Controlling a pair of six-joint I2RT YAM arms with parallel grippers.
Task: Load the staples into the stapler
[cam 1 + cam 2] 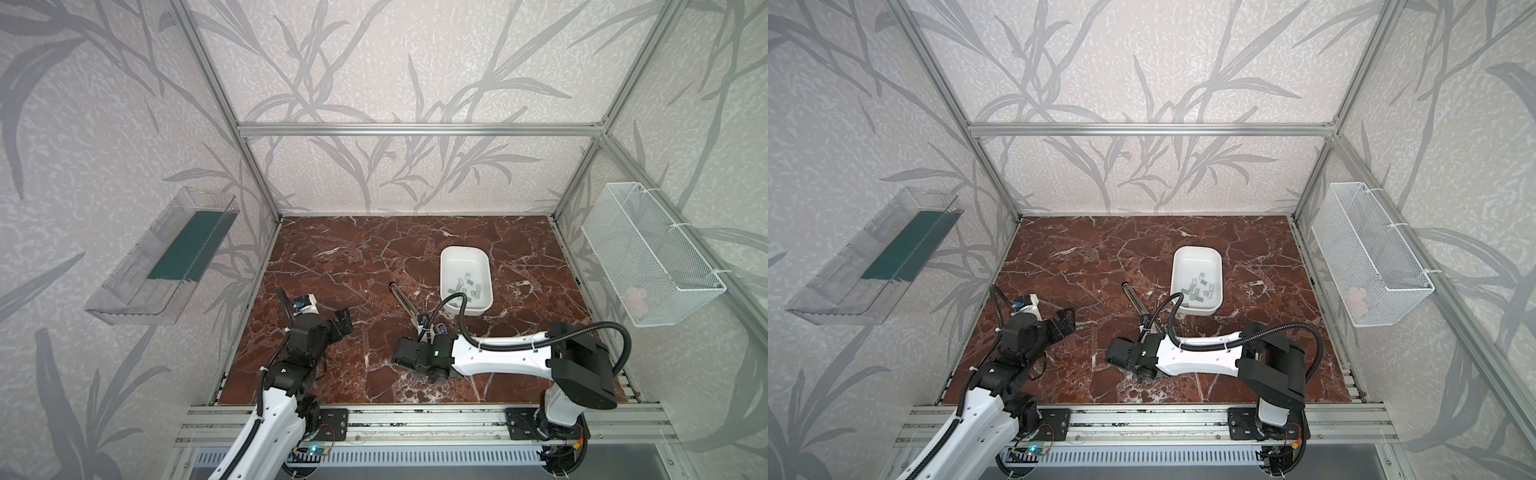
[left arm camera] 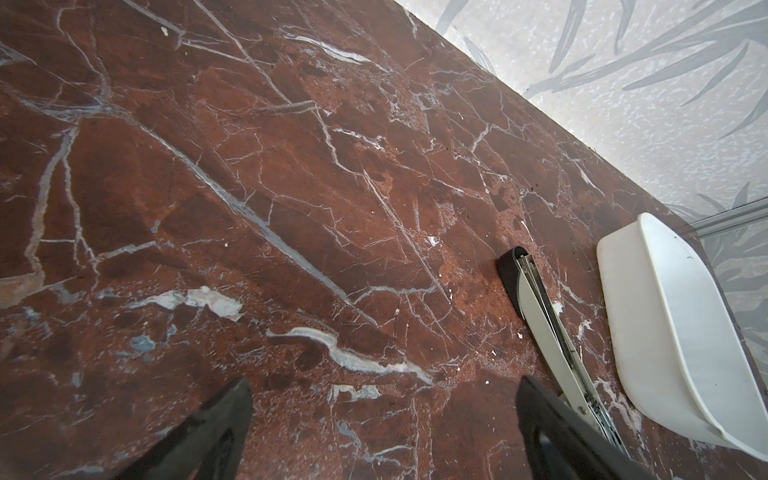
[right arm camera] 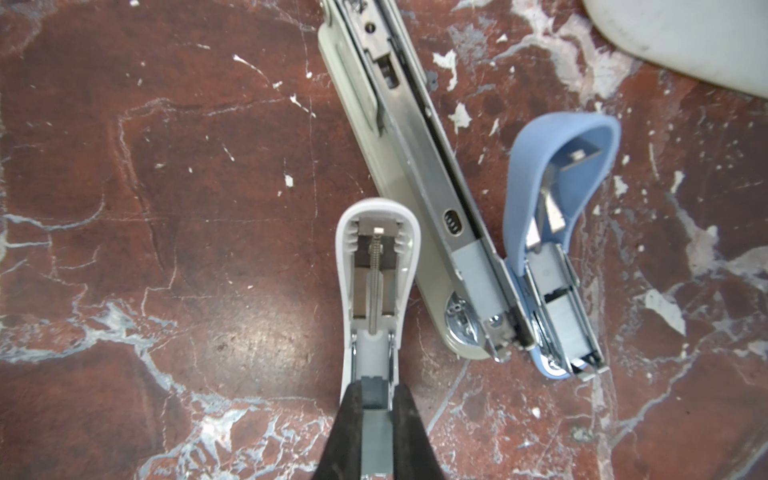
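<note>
Several grey staples (image 1: 466,286) (image 1: 1200,289) lie loose in a white tray (image 1: 451,253) (image 1: 1183,253) at the right of the marble table. Three staplers lie opened in the right wrist view. My right gripper (image 3: 376,390) (image 1: 424,334) (image 1: 1148,330) is shut on the metal magazine of the small white stapler (image 3: 376,257), whose lid is folded out flat. Beside it are a long grey stapler (image 3: 415,166) (image 1: 401,299) (image 2: 540,316) and a blue stapler (image 3: 557,232). My left gripper (image 2: 382,415) (image 1: 343,322) (image 1: 1065,322) hangs open and empty over bare marble, left of the long stapler.
The tray's wall (image 2: 665,332) stands just beyond the long stapler, and a corner of the tray (image 3: 685,37) is near the blue stapler. A clear bin (image 1: 166,257) hangs on the left wall and a wire basket (image 1: 648,253) on the right. Frame posts edge the table.
</note>
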